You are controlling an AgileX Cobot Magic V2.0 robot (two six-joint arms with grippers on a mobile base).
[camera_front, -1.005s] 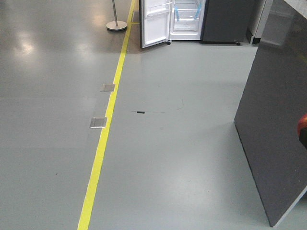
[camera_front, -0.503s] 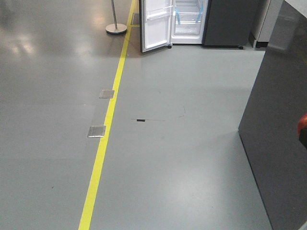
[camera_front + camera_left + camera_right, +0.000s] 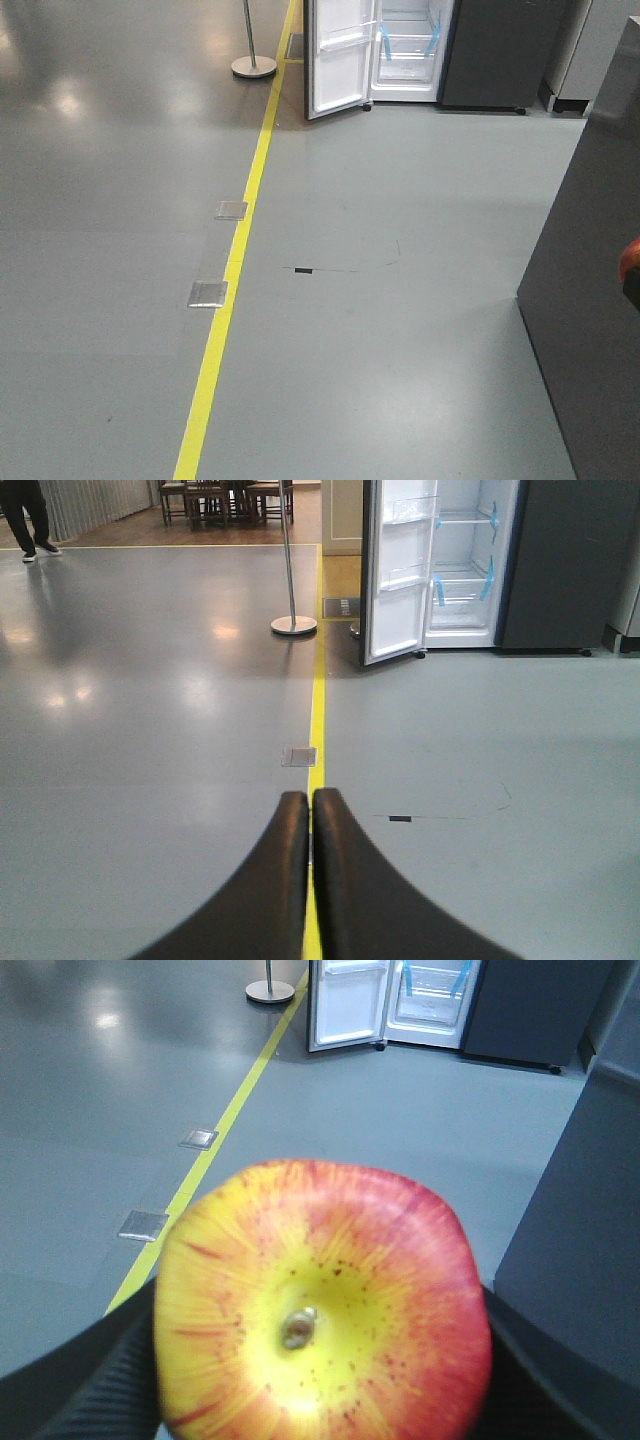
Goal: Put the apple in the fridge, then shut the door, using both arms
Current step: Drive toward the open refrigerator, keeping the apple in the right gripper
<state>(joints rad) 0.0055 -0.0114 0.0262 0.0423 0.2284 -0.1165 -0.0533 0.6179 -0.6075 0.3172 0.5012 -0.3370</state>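
The fridge (image 3: 412, 48) stands far ahead across the floor. Its white inside with clear shelves and blue tape strips shows. Its door (image 3: 340, 62) is swung open on the left, white inner face toward me. Both also show in the left wrist view, fridge (image 3: 465, 575) and door (image 3: 400, 575), and in the right wrist view, fridge (image 3: 432, 995). My right gripper (image 3: 320, 1345) is shut on the red-and-yellow apple (image 3: 320, 1300), stem dimple facing the camera. A red sliver of the apple (image 3: 629, 258) shows at the front view's right edge. My left gripper (image 3: 310, 800) is shut and empty, over the floor.
A yellow floor line (image 3: 235, 290) runs toward the fridge, with two metal floor plates (image 3: 208, 293) beside it. A stanchion post base (image 3: 254, 66) stands left of the door. A big dark grey panel (image 3: 590, 330) is close on my right. A person (image 3: 25, 520) walks far left.
The fridge has shifted right and lower in the front view, and the dark panel has slid further right. The apple's red sliver stays at the right edge.
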